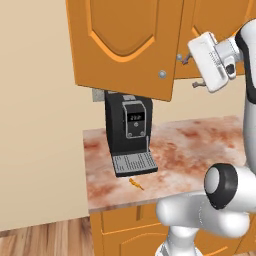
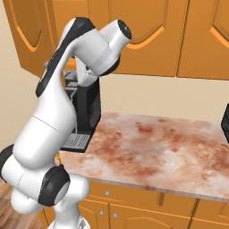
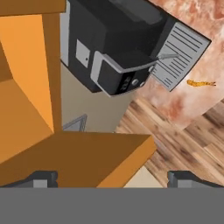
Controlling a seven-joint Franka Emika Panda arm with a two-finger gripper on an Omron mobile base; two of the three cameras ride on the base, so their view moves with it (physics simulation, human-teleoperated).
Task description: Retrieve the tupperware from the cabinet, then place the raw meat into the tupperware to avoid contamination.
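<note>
The cabinet (image 1: pixel 220 17) hangs over the counter with its left door (image 1: pixel 120 45) swung open toward me. My gripper (image 1: pixel 191 71) is open just right of that door's free edge, at knob height, and holds nothing. In the hand view the gripper (image 3: pixel 114 179) shows its fingertips (image 3: pixel 41 179) spread wide, and an orange cabinet board (image 3: pixel 87 159) lies right ahead of them. The raw meat (image 1: pixel 136 184), a tiny orange-brown sliver, lies on the counter in front of the coffee machine; the hand view also shows the raw meat (image 3: pixel 201 83). The tupperware is out of view.
A black coffee machine (image 1: pixel 127 130) stands at the left end of the marbled counter (image 1: pixel 200 145), under the open door. Orange base cabinets (image 2: pixel 147 205) run below. Wooden floor (image 3: pixel 175 144) lies left of the counter end. A dark object (image 2: pixel 226 120) sits at the counter's far right.
</note>
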